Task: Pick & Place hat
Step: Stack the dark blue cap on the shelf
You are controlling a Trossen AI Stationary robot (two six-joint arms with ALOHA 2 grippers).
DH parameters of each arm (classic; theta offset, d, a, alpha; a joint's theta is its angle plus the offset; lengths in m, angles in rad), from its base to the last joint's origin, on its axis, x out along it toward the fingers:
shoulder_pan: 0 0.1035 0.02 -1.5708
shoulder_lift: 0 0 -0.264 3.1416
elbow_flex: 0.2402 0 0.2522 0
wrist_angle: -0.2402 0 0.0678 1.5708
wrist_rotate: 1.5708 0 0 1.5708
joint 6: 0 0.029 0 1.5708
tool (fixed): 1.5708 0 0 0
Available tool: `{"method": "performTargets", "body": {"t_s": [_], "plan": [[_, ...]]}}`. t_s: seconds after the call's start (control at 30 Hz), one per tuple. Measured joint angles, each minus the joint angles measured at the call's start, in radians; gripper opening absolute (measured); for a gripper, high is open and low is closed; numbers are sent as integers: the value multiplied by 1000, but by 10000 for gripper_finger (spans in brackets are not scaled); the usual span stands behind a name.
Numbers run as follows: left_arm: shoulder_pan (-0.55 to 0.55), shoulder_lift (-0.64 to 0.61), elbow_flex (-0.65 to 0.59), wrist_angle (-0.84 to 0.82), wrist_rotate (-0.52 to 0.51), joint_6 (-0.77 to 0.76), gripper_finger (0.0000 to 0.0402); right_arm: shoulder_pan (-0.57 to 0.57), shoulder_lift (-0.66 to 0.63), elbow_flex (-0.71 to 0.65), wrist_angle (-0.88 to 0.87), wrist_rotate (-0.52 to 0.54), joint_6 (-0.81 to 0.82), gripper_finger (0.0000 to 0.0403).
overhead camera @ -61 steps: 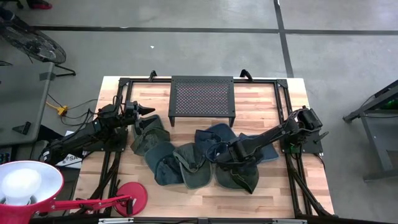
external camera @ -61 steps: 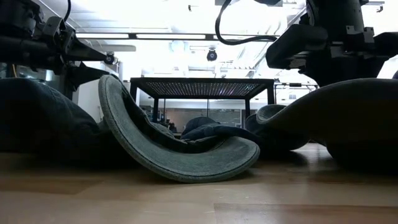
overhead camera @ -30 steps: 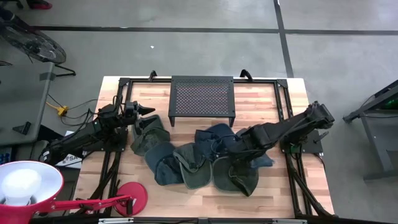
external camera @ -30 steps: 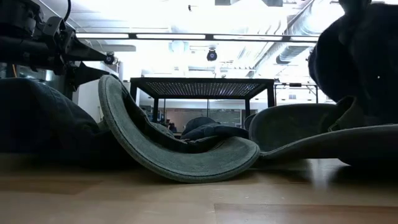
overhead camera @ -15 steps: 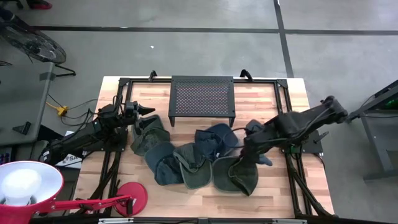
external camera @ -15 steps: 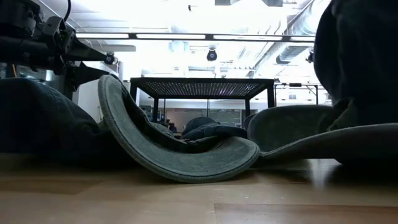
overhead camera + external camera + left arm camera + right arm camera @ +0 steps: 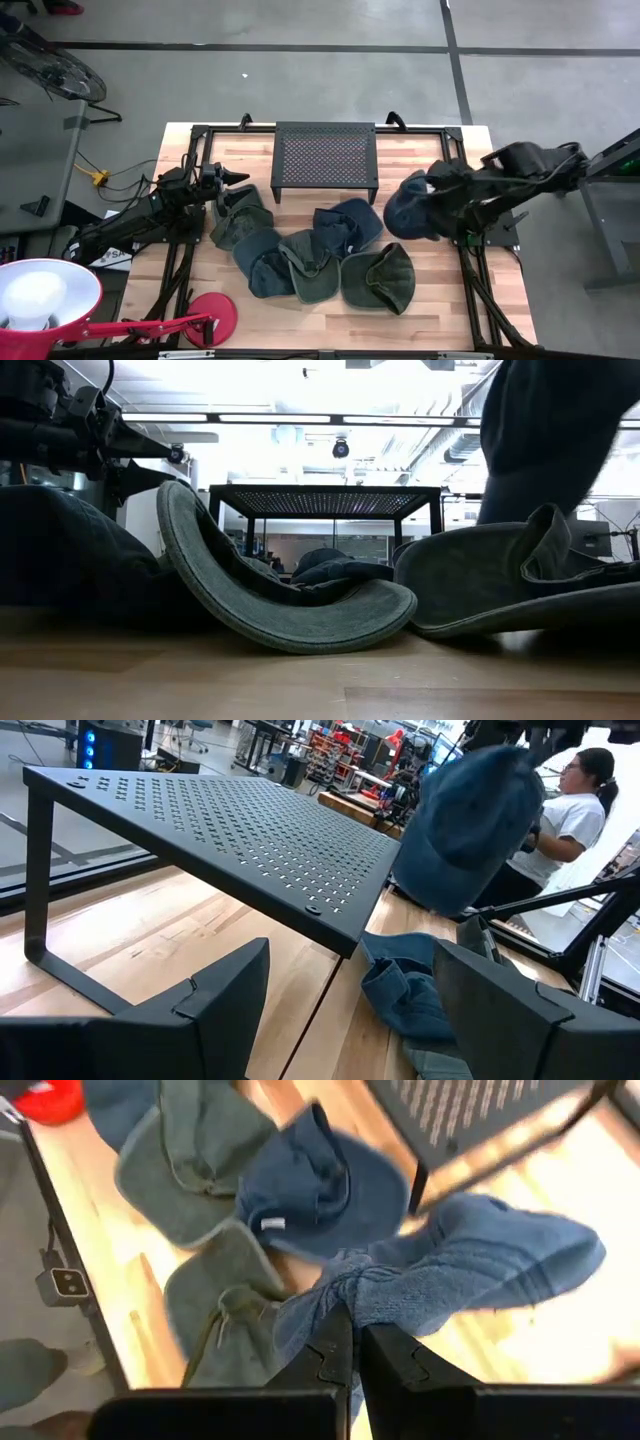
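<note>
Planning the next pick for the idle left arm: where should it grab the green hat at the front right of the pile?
Probably the brim of the green hat, from straight above. It lies opening-up with the brim curled off the table, and that raised edge should fit between the open left gripper.

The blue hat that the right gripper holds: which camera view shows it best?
The high view: the whole blue hat hangs from the right gripper, clear of the pile. The right wrist view shows pinched fabric; the left wrist view shows it far off; the low view shows only a dark shape.
</note>
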Motion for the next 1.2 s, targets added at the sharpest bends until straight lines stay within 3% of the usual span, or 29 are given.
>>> {"method": "performTargets", "body": {"t_s": [0.23,0.33,0.57,0.73,1.0,1.2], "plan": [[0,0,0,0,0,0,276,-42,-54,0,169,26,-358,0],[0,0,0,0,0,0,276,-61,-66,0,260,-12,-538,0],[0,0,0,0,0,0,276,-169,-81,0,461,-225,-854,0],[0,0,0,0,0,0,276,-274,-77,0,516,-435,-1077,0],[0,0,0,0,-3,0,276,-479,0,0,627,-667,-1194,0],[0,0,0,0,-3,0,276,-583,80,0,720,-746,-1260,0]]}}
